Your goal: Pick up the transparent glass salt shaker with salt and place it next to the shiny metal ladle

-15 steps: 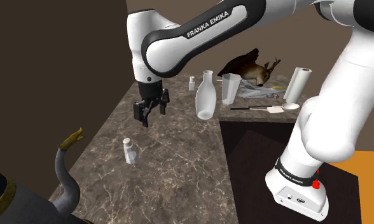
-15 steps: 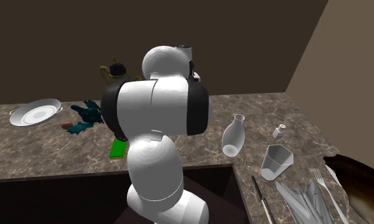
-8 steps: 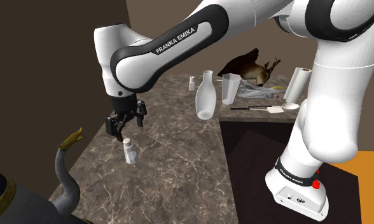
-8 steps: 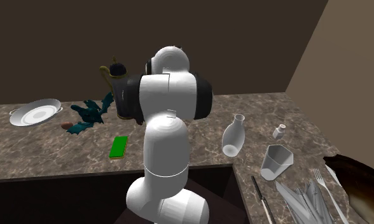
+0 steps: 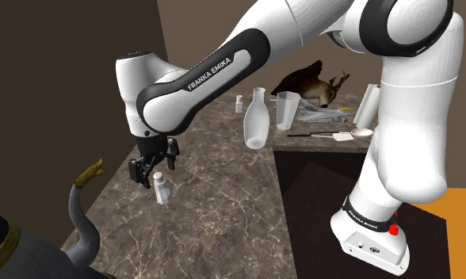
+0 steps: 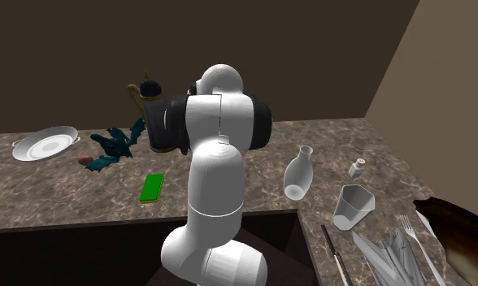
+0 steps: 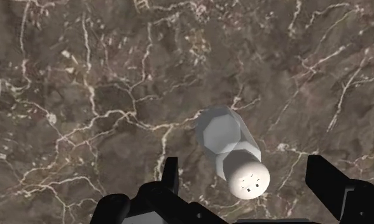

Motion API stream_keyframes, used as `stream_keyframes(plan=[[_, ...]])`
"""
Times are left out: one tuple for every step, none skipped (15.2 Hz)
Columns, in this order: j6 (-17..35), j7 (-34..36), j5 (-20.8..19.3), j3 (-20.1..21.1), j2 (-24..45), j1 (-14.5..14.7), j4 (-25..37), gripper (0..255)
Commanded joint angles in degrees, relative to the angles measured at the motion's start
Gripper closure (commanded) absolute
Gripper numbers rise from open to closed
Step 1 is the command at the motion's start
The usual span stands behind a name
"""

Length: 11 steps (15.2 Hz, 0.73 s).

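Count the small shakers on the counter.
2. One shaker stands under the open end effector, between its fingers, untouched. The other shaker stands far back beside the tall bottle. The arm may hide more.

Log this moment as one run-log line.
target: small white faceted salt shaker, upright on dark marbled counter | gripper: open, above its cap, no contact | phase: pre-grasp | held: nothing

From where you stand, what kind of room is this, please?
Most likely a kitchen. A dark marbled counter carries a shaker, a bottle and a pile of cutlery.
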Motion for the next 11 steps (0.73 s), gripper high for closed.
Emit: stream_keyframes(plan=[[0.81, 0.13, -0.32, -0.12, 0.82, 0.11, -0.01, 0], [0.8, 0.13, -0.32, -0.12, 0.83, 0.11, 0.0, 0], [0.8, 0.13, -0.32, -0.12, 0.83, 0.11, 0.0, 0], [0.8, 0.13, -0.32, -0.12, 0.83, 0.11, 0.0, 0], [0.8, 0.13, -0.32, -0.12, 0.83, 0.11, 0.0, 0], [0.8, 0.13, -0.32, -0.12, 0.83, 0.11, 0.0, 0], [0.8, 0.13, -0.32, -0.12, 0.83, 0.11, 0.0, 0], [0.8, 0.13, -0.32, -0.12, 0.82, 0.11, 0.0, 0], [0.8, 0.13, -0.32, -0.12, 0.82, 0.11, 0.0, 255], [0.8, 0.13, -0.32, -0.12, 0.82, 0.11, 0.0, 255], [0.8, 0.13, -0.32, -0.12, 0.82, 0.11, 0.0, 255]])
